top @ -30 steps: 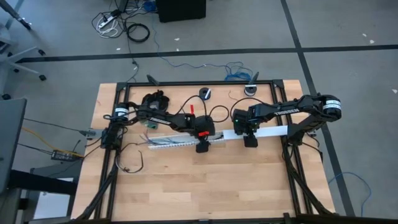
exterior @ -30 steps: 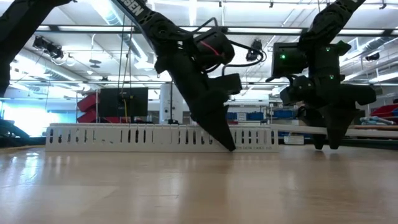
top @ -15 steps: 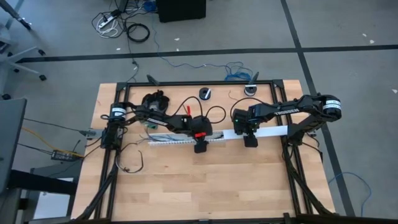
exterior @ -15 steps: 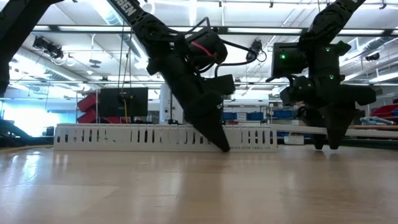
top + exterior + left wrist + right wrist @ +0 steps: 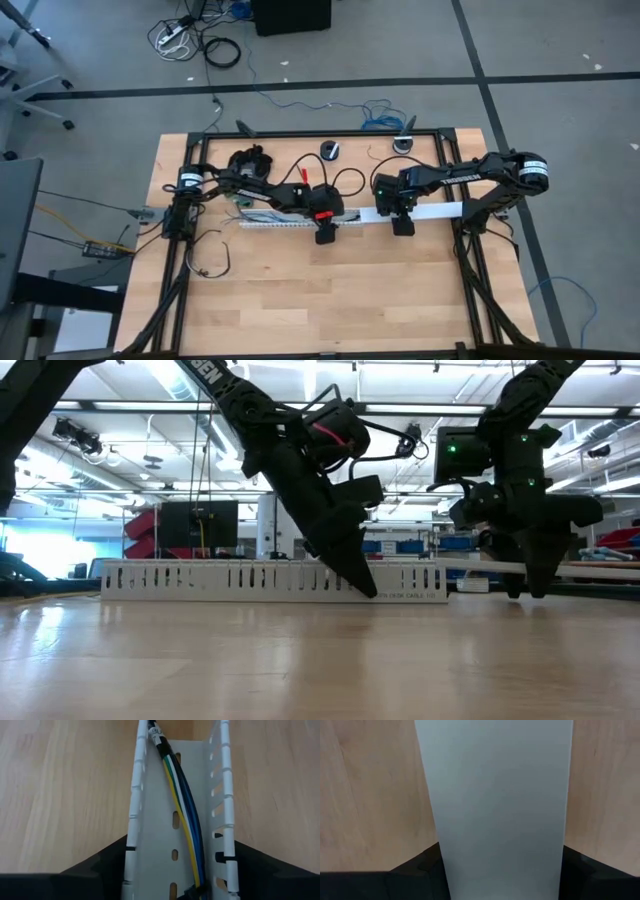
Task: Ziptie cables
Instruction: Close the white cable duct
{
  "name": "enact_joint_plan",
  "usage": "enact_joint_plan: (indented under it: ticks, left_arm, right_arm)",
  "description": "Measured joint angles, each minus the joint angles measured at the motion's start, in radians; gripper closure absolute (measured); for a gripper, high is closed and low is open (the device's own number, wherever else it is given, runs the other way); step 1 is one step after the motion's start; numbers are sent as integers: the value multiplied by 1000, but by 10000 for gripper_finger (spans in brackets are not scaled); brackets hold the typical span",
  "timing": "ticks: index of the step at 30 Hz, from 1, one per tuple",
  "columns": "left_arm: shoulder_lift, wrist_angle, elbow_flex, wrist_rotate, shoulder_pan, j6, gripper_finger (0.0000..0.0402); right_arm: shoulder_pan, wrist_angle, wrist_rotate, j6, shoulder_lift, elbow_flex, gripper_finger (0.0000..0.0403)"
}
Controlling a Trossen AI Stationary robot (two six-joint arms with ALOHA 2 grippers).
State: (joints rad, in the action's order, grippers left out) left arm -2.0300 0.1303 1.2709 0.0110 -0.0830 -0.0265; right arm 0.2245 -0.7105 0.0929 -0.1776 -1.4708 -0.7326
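Both grippers straddling duct parts mid-frame: I'm pinching slotted duct (image 5: 285,222) with left gripper (image 5: 326,236), flat white cover (image 5: 430,212) with right gripper (image 5: 402,227). Cables (image 5: 182,815) lying inside duct. Next probably needs cable access.

1. Overhead view: even, diffuse light; the wooden table (image 5: 300,290) is evenly lit, with only faint shadows under the arms.
2. Table-level view: bright ceiling light strips (image 5: 190,390) glare in the background, leaving both arms as dark silhouettes; the near tabletop is soft and out of focus.
3. Wrist views: dim and softly shaded; the white duct (image 5: 175,820) looks dull grey, and the dark fingers (image 5: 95,870) are blurred.
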Motion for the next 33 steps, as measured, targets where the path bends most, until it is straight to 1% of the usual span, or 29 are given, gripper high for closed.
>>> enact_joint_plan:
  ticks: [3, 12, 33]
  left_arm:
    - [0, 0, 1, 20, 0, 29, 149]
    - [0, 15, 3, 26, 0, 110, 149]
    - [-5, -14, 3, 12, 4, 118, 150]
  right_arm:
    - [0, 1, -2, 1, 0, 0, 169]
    - [0, 6, -30, 13, 0, -2, 168]
    - [0, 19, -25, 15, 0, -2, 172]
